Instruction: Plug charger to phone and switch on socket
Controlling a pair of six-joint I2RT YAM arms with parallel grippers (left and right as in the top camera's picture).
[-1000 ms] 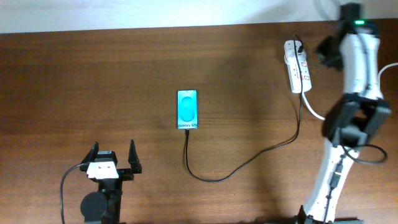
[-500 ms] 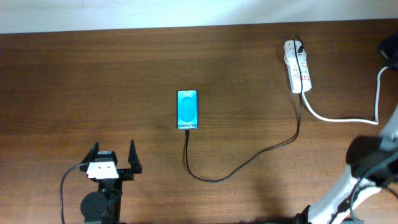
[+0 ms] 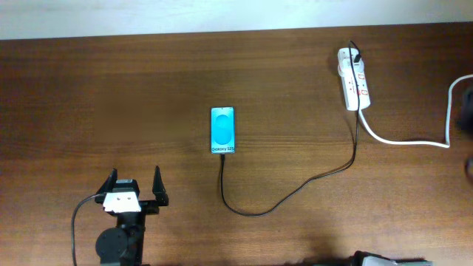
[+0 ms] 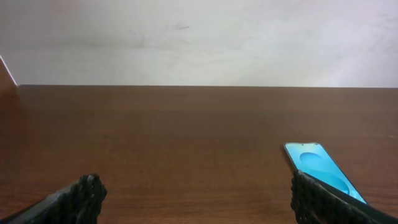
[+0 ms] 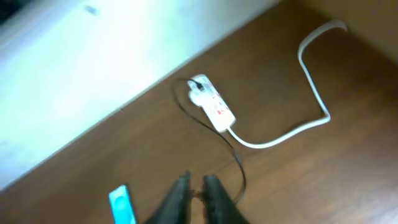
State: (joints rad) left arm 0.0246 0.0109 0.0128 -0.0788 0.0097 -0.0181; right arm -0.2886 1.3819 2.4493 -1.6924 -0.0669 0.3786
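Observation:
The phone (image 3: 222,130) lies flat mid-table with its cyan screen up; it also shows in the left wrist view (image 4: 323,168) and the right wrist view (image 5: 122,204). The black charger cable (image 3: 295,191) runs from the phone's near end in a loop to the white socket (image 3: 354,77) at the back right, which also shows in the right wrist view (image 5: 211,104). My left gripper (image 3: 134,177) is open and empty near the front left edge, with the phone beyond its right finger (image 4: 311,196). My right gripper (image 5: 198,180) is high above the table, jaws nearly together, holding nothing.
The socket's thick white cord (image 3: 414,140) curves off to the right edge and also shows in the right wrist view (image 5: 311,93). A pale wall borders the table's far edge (image 3: 222,31). A dark blur of the right arm (image 3: 467,111) sits at the right edge.
My right arm has pulled away from the socket and swung out of the overhead view to the right. The left arm, phone and cable have not moved.

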